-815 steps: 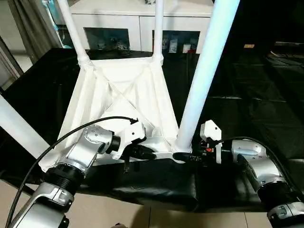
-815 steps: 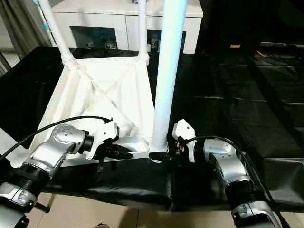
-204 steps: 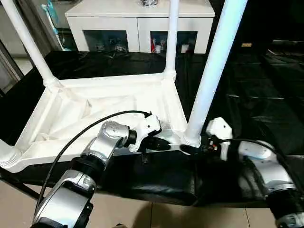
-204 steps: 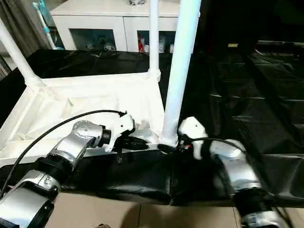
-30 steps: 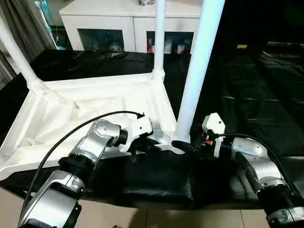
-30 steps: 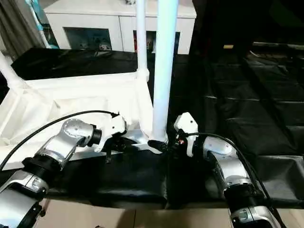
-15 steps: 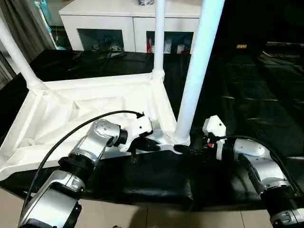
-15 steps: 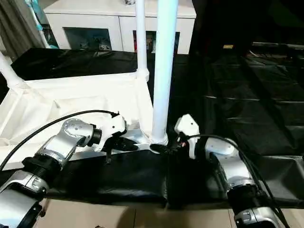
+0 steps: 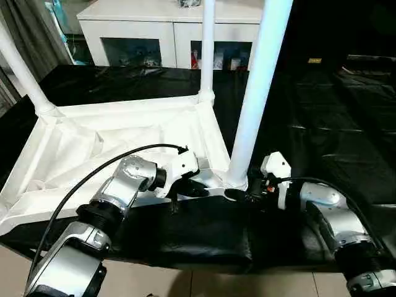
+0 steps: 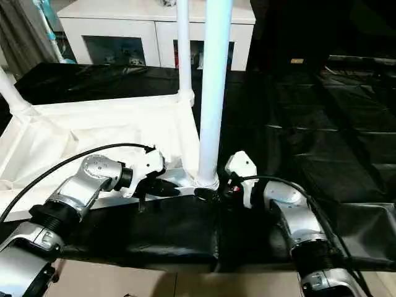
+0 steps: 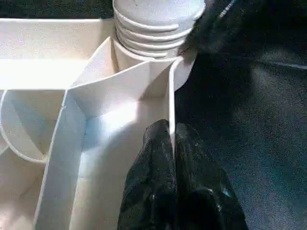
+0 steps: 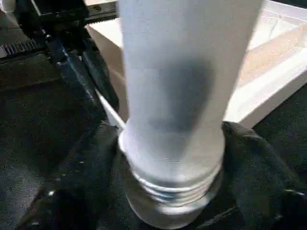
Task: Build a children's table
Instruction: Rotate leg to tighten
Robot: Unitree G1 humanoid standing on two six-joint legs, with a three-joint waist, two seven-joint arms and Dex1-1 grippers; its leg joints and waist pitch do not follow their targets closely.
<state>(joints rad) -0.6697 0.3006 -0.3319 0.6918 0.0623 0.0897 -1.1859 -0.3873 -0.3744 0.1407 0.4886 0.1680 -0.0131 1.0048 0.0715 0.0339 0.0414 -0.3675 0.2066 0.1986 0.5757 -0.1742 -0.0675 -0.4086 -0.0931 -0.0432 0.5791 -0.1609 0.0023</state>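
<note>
Table top (image 9: 124, 142): white, upside down on the black sheet (image 9: 322, 124), occupying the left half of the head view; ribbed underside faces up.
Near leg (image 9: 257, 93): white tube, upright, seated in the near right corner socket (image 11: 153, 28), centre of frame; threaded rings visible at its base.
Other legs: one (image 9: 207, 46) upright at the far right corner, upper centre; one (image 9: 21, 71) at the far left corner, upper left.
Left gripper (image 11: 171, 143): fingers pressed together, pinching the top's thin near rim just beside the socket.
Right gripper (image 9: 238, 195): fingers (image 12: 254, 158) set around the near leg's base, one each side, hugging it; whether they press it, cannot tell.
Background: white cabinet (image 9: 173, 31) with glass doors, top of frame.
</note>
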